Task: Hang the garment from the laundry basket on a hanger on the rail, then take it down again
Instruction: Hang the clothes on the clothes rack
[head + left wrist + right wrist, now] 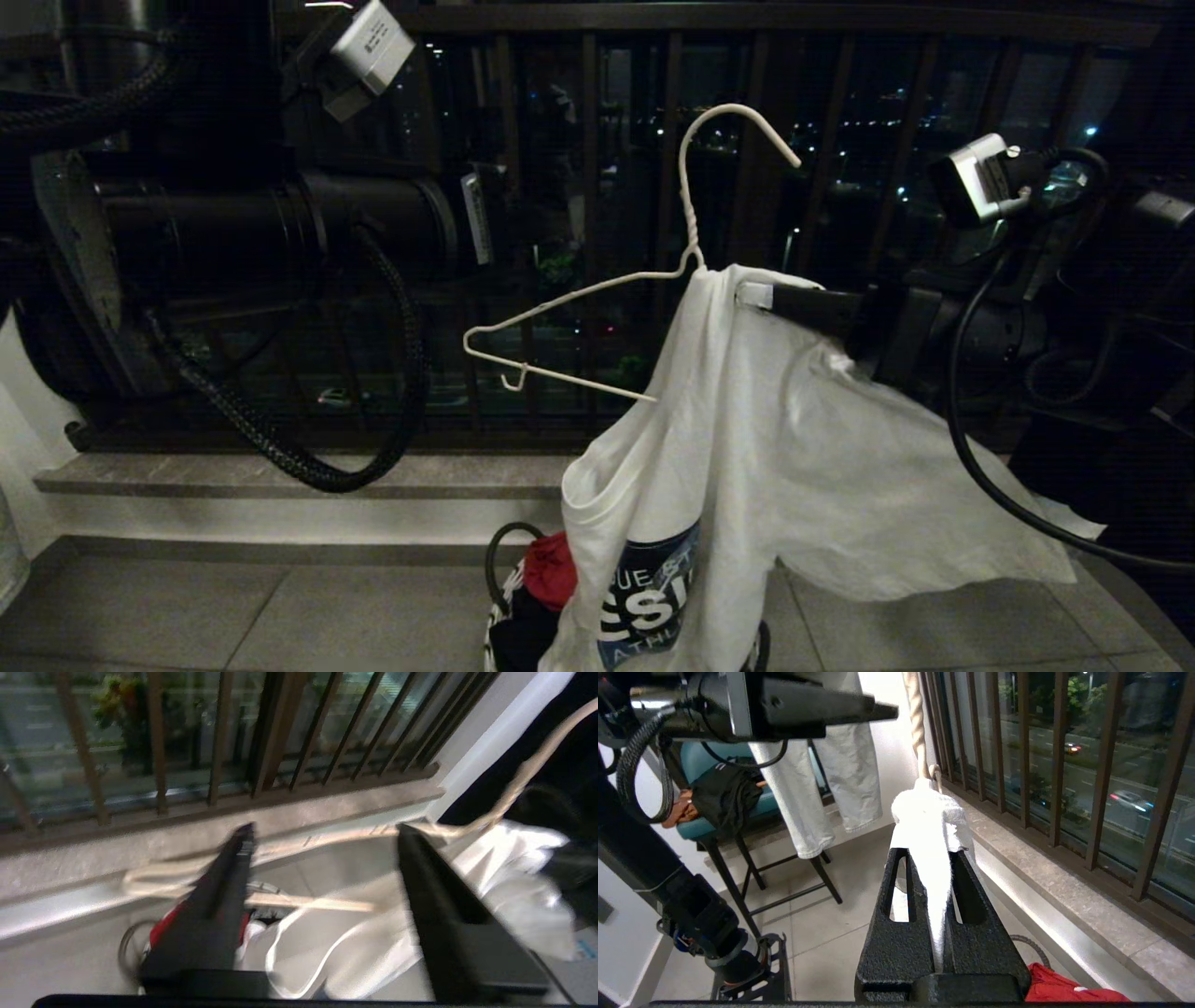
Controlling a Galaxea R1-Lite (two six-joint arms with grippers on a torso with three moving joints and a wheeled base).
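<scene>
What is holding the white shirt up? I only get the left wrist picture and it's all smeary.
Observer: The right gripper is. It is shut on a bunch of the T-shirt, right next to the hanger's neck.
Operator: Is the hanger hooked on anything?
Observer: No. The hanger has its hook free in the air, in front of the dark balcony railing. The head view shows no rail.
Operator: Is the shirt on the hanger properly?
Observer: Only on one side. The cloth hangs from the shoulder nearest the right gripper, and the hanger's other shoulder is bare wire.
</scene>
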